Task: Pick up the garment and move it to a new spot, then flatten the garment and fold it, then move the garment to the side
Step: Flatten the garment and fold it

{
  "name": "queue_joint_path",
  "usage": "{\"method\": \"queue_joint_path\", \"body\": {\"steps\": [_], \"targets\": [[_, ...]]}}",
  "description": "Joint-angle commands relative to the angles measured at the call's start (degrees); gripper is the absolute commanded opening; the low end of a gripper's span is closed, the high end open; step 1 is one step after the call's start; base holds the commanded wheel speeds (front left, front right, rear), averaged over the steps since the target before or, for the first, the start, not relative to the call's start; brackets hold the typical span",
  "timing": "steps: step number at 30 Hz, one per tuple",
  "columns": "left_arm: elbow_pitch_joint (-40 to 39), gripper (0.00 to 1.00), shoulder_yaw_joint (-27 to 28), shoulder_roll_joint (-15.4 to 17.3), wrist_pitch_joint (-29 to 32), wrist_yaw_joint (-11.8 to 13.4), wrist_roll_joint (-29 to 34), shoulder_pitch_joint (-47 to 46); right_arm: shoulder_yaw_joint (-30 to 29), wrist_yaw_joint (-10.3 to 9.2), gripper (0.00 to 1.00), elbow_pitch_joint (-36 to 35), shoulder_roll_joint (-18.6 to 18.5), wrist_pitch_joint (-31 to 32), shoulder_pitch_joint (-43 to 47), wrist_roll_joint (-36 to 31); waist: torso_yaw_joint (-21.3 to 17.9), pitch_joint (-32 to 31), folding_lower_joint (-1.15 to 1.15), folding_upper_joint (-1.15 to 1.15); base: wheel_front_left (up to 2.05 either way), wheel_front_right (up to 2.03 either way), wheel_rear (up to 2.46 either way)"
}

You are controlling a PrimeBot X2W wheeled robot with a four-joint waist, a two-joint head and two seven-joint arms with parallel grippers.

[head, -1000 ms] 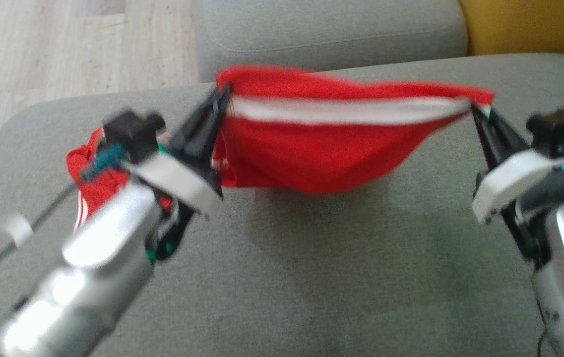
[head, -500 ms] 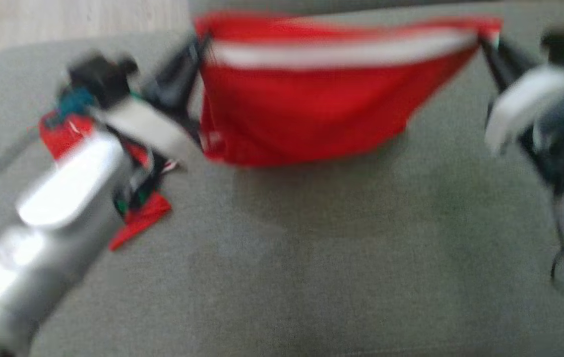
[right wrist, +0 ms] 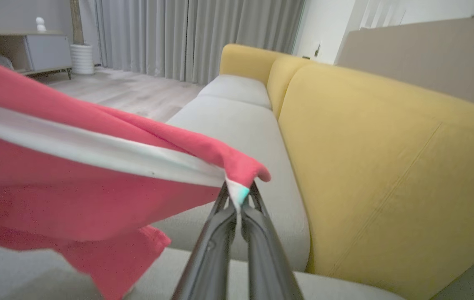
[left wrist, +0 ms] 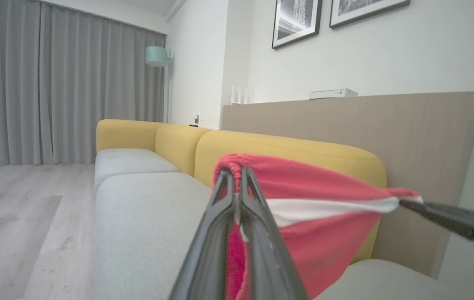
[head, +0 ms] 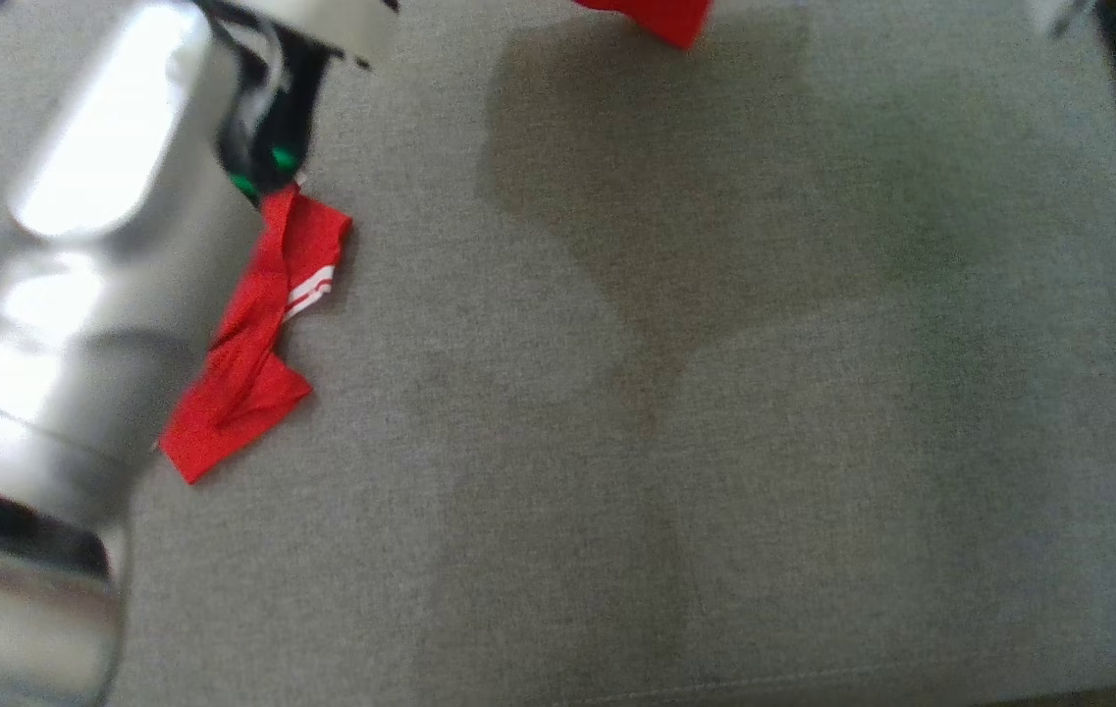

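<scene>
- While the left pincer (left wrist: 237, 171) is clamped on one bunched end of the red garment (left wrist: 316, 233), the right pincer (right wrist: 239, 196) nips the opposite end, right at the tip of its white band (right wrist: 95, 154). Both sets of jaws are closed on cloth.
- The garment hangs between the two pincers as a shallow sling. Its top edge is taut and its belly sags toward the grey seat cushion (head: 715, 412) of a sofa with a yellow backrest (right wrist: 387, 158).
- A red garment (head: 253, 344) with white stripes lies crumpled on the cushion beside the left forearm (head: 96, 245). It looks to be separate from the one in the pincers.
- My reading is that the carry to a new spot is under way, and that the lay-down for flattening comes next.
- To do this well, hold both pincers level and the same distance apart, so the top edge stays taut without tugging cloth out of either grip.
- Lower slowly so the hanging belly meets the cushion first. Then draw both pincers back together, so the cloth rolls out flat instead of heaping.
- Watch the other garment. If the held one comes down on it, it will probably end up folded beneath the main panel and spoil the flattening, so lift enough to clear it before setting down.
- Pick a bare stretch of cushion well away from the edge, so there is room to fold.
- Release only once the whole top edge lies on the cushion.
</scene>
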Motion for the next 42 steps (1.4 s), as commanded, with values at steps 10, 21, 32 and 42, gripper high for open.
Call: {"method": "queue_joint_path", "body": {"steps": [10, 21, 32, 42], "targets": [[-7.6, 0.00, 5.1, -4.2, -0.7, -1.9, 8.1, 26.3, 11.6, -0.05, 0.00, 7.3, -5.0, 4.3, 14.6, 8.5, 0.8, -4.0, 0.01, 0.00, 0.00, 0.00, 0.00], [-10.6, 0.00, 0.1, -5.2, -0.7, -1.9, 14.6, 45.0, 27.5, -0.05, 0.00, -6.0, -17.6, 16.8, 28.6, 24.6, -0.1, -13.5, 0.01, 0.00, 0.00, 0.00, 0.00], [-22.8, 0.00, -3.9, -0.6, 5.4, 1.1, 14.0, 56.2, 25.9, -0.05, 0.00, -23.9, -30.8, 29.6, 42.6, 37.9, -1.8, -17.6, 0.01, 0.00, 0.00, 0.00, 0.00], [-29.8, 0.00, -1.2, 0.2, 6.1, 4.5, 15.0, 52.4, 12.7, -0.05, 0.00, -33.2, -27.7, 22.1, 42.7, 29.9, 0.4, -13.7, 0.01, 0.00, 0.00, 0.00, 0.00]]}}
